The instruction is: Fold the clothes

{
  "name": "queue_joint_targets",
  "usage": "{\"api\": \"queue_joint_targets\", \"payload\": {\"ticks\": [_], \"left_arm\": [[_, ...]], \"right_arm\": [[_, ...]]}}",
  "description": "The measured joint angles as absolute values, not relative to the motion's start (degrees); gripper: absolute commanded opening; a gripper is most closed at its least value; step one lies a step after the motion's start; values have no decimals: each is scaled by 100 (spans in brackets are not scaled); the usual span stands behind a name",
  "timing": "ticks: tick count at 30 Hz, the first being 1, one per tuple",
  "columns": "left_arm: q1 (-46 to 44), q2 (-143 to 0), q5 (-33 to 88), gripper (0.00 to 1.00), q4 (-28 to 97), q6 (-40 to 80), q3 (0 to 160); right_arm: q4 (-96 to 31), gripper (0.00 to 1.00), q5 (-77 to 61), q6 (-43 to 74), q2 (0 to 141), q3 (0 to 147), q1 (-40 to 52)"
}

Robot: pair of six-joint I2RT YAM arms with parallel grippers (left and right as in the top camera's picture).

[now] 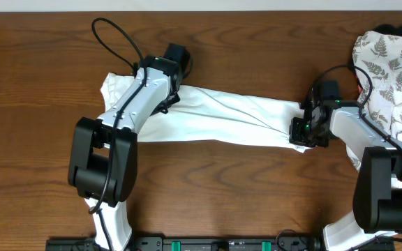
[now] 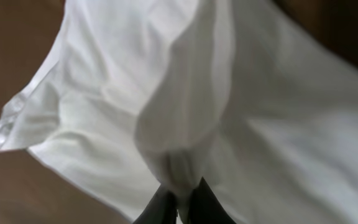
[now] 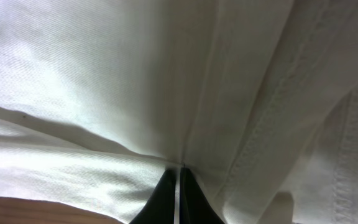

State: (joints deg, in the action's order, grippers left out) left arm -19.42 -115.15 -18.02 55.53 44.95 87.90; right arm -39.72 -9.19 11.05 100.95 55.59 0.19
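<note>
The clothes, a plain white T-shirt (image 1: 215, 115), lie stretched into a long band across the wooden table (image 1: 222, 181). My left gripper (image 1: 167, 97) is shut on a pinched fold of the shirt (image 2: 179, 155) near its left end; the black fingertips (image 2: 160, 208) clamp a bunched ridge. At the band's right end, my right gripper (image 1: 300, 131) is shut on the shirt's edge (image 3: 135, 93), with a thin layer of cloth between the black fingertips (image 3: 194, 199). A stitched hem (image 3: 278, 106) runs beside them. No print shows.
A white cloth with grey fern-leaf print (image 1: 393, 70) lies heaped at the table's far right, just behind the right arm (image 1: 358, 125). The left arm (image 1: 128, 111) reaches over the shirt's left part. Bare wood lies in front of and behind the shirt.
</note>
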Motion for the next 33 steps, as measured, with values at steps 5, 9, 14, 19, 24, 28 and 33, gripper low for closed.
{"api": "queue_joint_targets", "payload": {"ticks": [5, 9, 14, 19, 24, 28, 33], "left_arm": [[-1942, -11515, -1802, 10, 5892, 4495, 8790], [-1942, -11515, -1802, 10, 5981, 4497, 8788], [-1942, -11515, -1802, 12, 5981, 4534, 8687], [-1942, -11515, -1802, 12, 5986, 4633, 8401], [-1942, -11515, -1802, 14, 5935, 4676, 8189], [-1942, -11515, -1820, 17, 5798, 4744, 8012], [-1940, -11515, -1844, 44, 5736, 4788, 7780]], "right_arm": [[-3972, 4, -915, 1105, 10095, 5559, 19], [-3970, 4, -906, 1103, 10095, 5559, 19], [-3966, 4, -904, 1105, 10095, 5559, 19], [-3957, 4, -904, 1105, 10095, 5559, 19], [-3955, 4, -902, 1105, 10095, 5559, 19], [-3953, 4, -904, 1103, 10095, 5557, 19], [-3951, 4, -904, 1105, 10095, 5555, 19]]}}
